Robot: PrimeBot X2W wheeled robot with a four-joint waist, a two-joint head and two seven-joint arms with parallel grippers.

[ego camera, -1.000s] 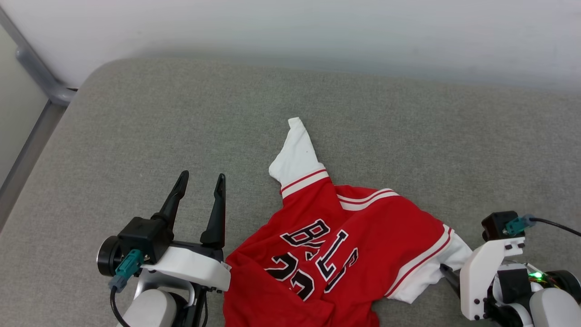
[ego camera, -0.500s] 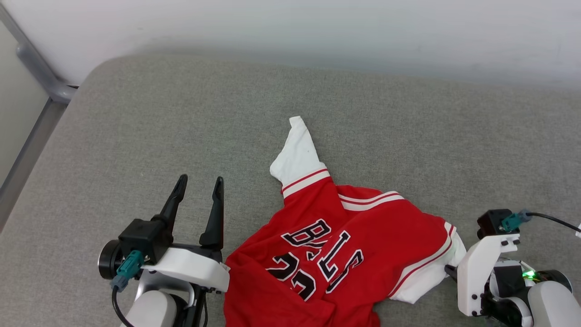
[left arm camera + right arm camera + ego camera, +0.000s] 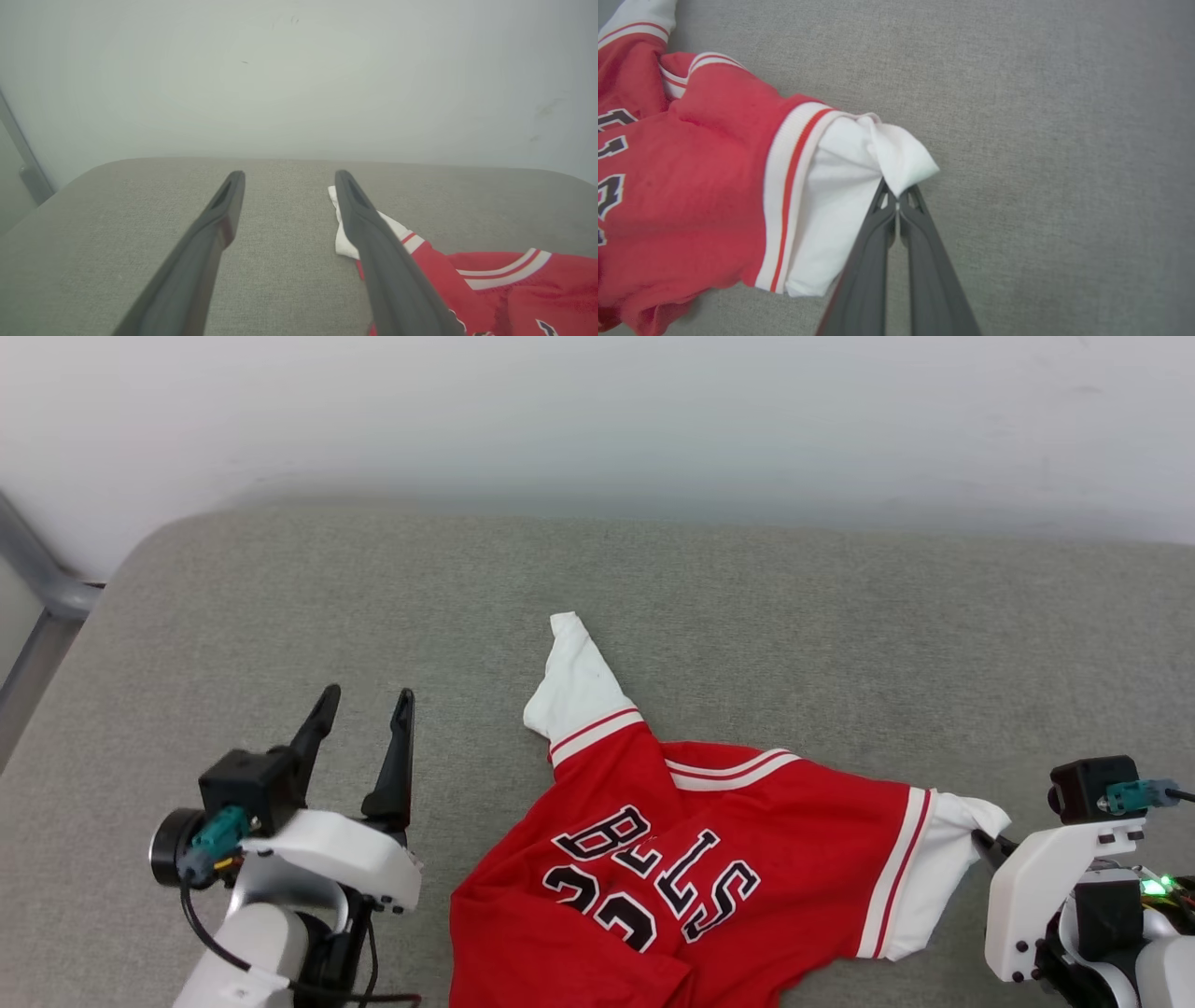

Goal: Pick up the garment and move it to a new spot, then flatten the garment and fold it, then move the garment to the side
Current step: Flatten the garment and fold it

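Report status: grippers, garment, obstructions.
Right gripper shut on garment, white sleeve. Left gripper open, empty. Rest crumpled on grey cushion. No obstruction seen.

Open cushion (image 3: 747,616) surrounds the garment (image 3: 709,840); wall (image 3: 597,420) blocks beyond.

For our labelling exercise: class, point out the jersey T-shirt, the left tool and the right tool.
jersey T-shirt (image 3: 822,821), head view, red chest cloth.
left tool (image 3: 288,176), left wrist view, midway between its open fingertips.
right tool (image 3: 898,199), right wrist view, midway between its shut fingertips.

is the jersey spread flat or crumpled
Crumpled: the garment bunches over its lettering, and the right gripper pinches one white sleeve.
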